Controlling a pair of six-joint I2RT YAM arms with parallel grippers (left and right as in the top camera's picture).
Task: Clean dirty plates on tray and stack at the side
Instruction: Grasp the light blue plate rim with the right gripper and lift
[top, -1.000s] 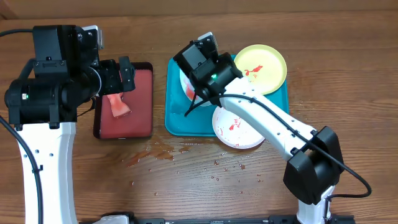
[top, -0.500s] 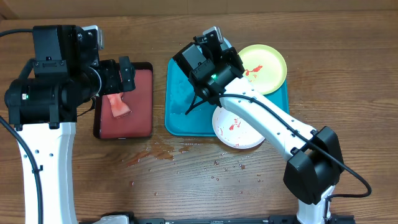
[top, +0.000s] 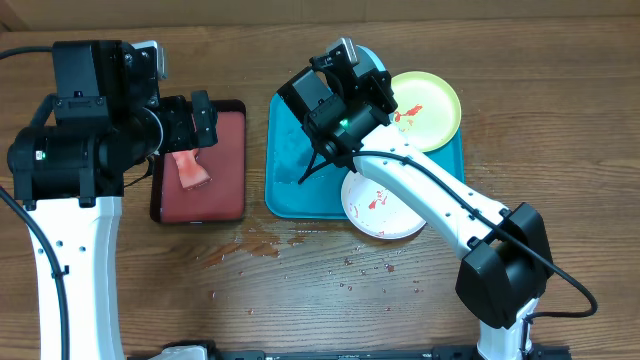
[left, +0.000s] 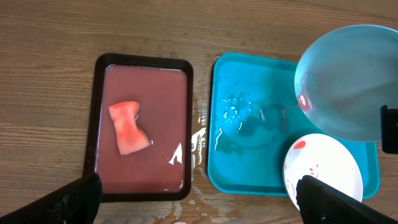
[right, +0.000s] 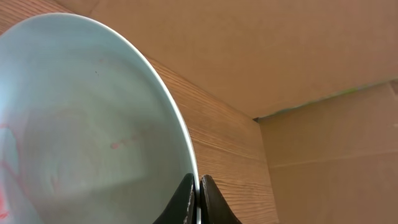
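- The tray (top: 300, 190) is bare and wet on its left half. Nothing is stacked beside it yet.
- The red tray (top: 225, 170) holds pink water and the sponge (left: 129, 127), which lies untouched.
- The blue plate (left: 348, 81) hangs tilted over the tray's far end. The right claw (right: 198, 186) is clamped tight on its rim, and the plate seems to carry a red spot.
- The yellow plate (top: 425, 108) and white plate (top: 385, 208) sit smeared along the tray's right side.
- The left claw (left: 199, 186) hovers spread wide and empty.

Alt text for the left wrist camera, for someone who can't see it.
A light blue plate hangs tilted over a wet teal tray, with a sauce-smeared white plate overlapping its lower right corner. Left of it, a sponge lies in a black-rimmed red tray.
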